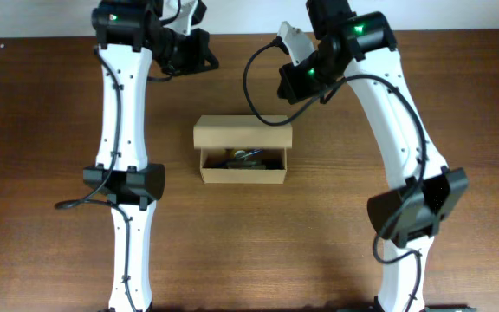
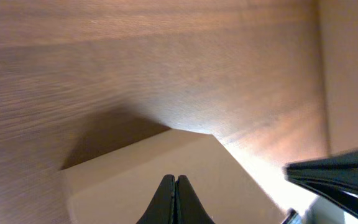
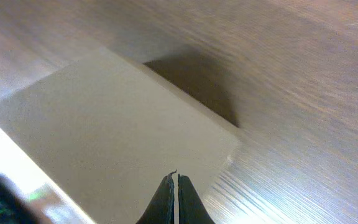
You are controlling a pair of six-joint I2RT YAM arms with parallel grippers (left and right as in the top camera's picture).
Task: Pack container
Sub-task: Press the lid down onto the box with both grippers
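Note:
The container (image 1: pixel 242 152) is a small tan cardboard box at the table's middle. Its flap lid (image 1: pixel 242 133) is folded open toward the back, and dark items (image 1: pixel 248 159) lie inside. My left gripper (image 1: pixel 204 57) hovers behind the box to its left, shut and empty. In the left wrist view its closed fingertips (image 2: pixel 175 181) point over the tan flap (image 2: pixel 135 174). My right gripper (image 1: pixel 291 90) hovers behind the box's right end, also shut and empty. The right wrist view shows its tips (image 3: pixel 173 178) above the flap (image 3: pixel 104 118).
Bare brown wooden table (image 1: pixel 42 173) surrounds the box on all sides. Both white arms rise from the front edge, left (image 1: pixel 128 182) and right (image 1: pixel 414 204). A dark part of the right arm (image 2: pixel 347 177) shows at the right of the left wrist view.

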